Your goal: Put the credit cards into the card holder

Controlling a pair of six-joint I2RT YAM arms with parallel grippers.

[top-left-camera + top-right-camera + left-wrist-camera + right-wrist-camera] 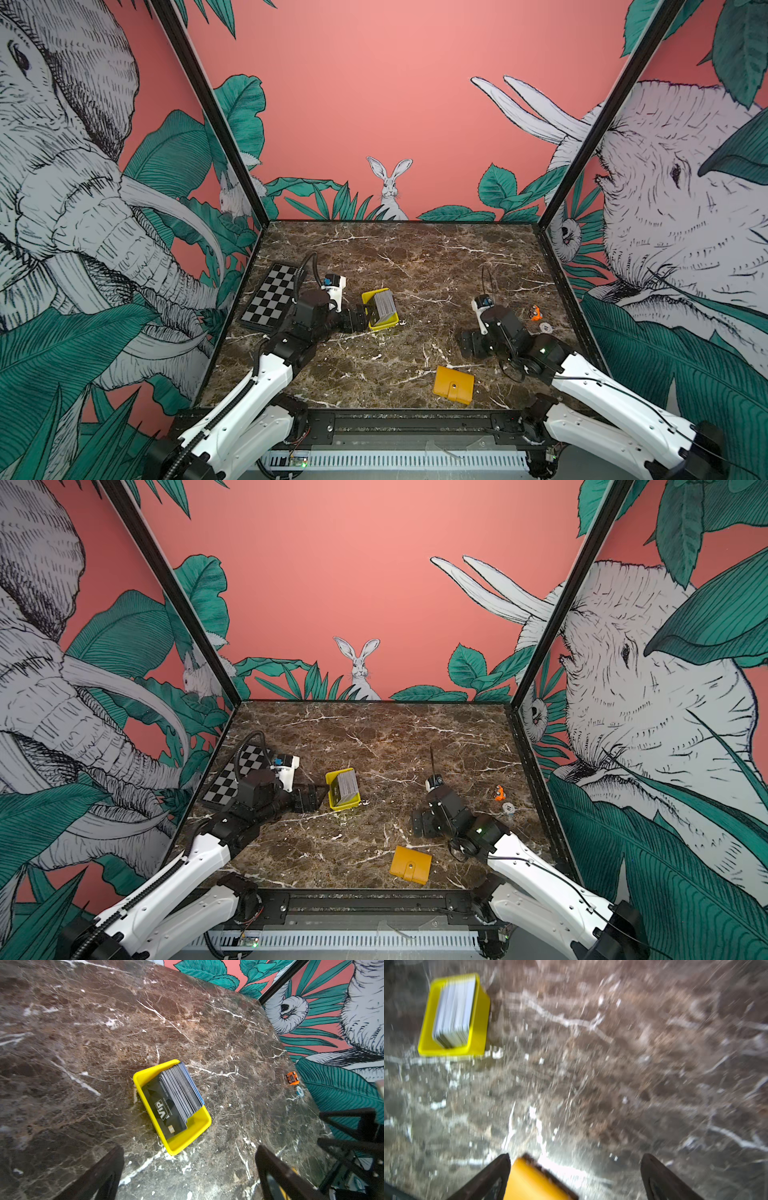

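On the tabletop [415, 257], approach stage: left claw [189, 1148] wide, facing the credit cards [178, 1093] in the yellow tray [187, 1138], right claw [576, 1155] wide beside the shut card holder [453, 385] (snap tab down), likely calling for unsnapping first.

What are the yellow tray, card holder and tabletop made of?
Yellow tray: glossy moulded plastic by the look, uniform colour, rounded rim. Card holder: matte leather or imitation, cannot tell which; small metallic-looking snap. Tabletop: polished brown marble look with white veins and glare; may be printed laminate.
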